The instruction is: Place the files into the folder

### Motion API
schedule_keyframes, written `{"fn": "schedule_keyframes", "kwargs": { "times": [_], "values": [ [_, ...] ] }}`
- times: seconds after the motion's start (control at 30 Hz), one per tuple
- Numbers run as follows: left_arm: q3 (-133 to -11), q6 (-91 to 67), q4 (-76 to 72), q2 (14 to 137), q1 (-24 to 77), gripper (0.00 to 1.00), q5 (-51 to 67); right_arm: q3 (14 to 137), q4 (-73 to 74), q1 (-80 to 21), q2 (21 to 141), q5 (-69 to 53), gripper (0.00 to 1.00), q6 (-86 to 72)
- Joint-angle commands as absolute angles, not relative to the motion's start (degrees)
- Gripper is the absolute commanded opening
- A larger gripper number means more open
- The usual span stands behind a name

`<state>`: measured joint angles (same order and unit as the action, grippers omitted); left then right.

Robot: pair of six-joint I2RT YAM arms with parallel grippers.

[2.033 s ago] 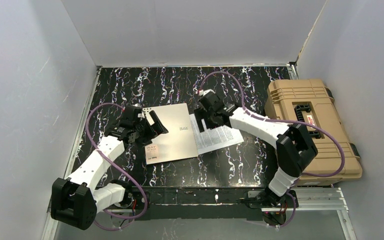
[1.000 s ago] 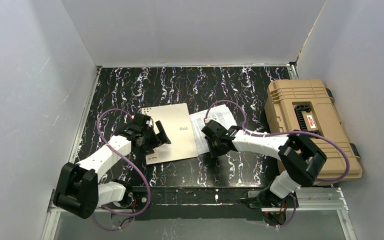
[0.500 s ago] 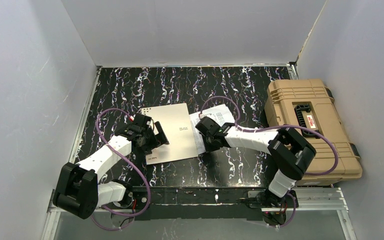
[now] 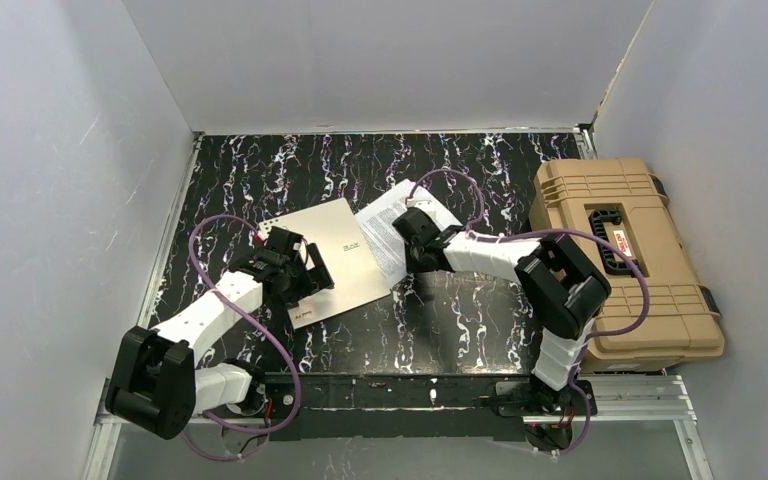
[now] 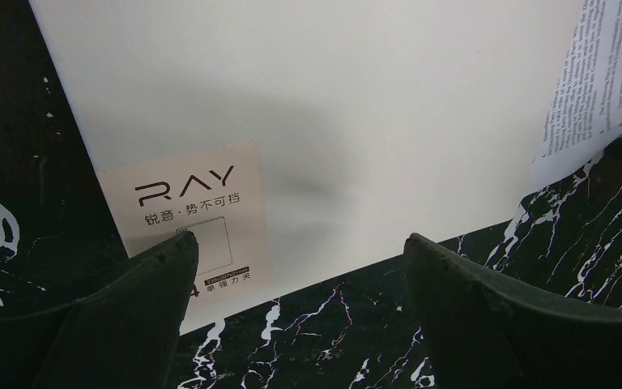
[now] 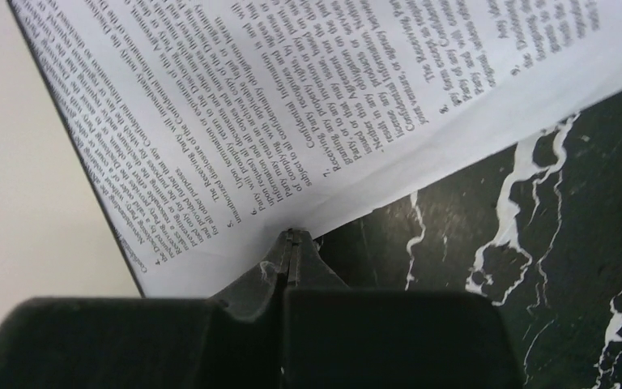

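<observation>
White-shelled arms (image 4: 203,312), black joints (image 4: 150,385), looping purple cables (image 4: 192,258).

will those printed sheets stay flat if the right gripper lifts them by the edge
Probably not: the files look thin, pinched at one edge by the right gripper, so they would likely droop. Seemingly more than one sheet, they may fan apart.

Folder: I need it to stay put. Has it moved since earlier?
Yes. The folder turned counterclockwise, its far edge swinging left, away from the tan case.
</observation>
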<state>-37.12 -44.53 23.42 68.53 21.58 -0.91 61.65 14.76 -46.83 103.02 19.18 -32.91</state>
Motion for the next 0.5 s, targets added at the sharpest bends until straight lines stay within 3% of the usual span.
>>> {"fn": "schedule_keyframes", "kwargs": {
  "times": [0.0,0.47],
  "values": [
    [-36.2,-43.3,28.8,68.8,21.5,0.98,-4.3,61.8,16.7,-43.9,108.1,20.6,0.01,-33.3],
    [-36.0,-43.1,30.7,66.6,21.6,0.98,-5.5,62.8,15.9,-35.6,106.2,18.7,0.01,-30.6]
  ]
}}
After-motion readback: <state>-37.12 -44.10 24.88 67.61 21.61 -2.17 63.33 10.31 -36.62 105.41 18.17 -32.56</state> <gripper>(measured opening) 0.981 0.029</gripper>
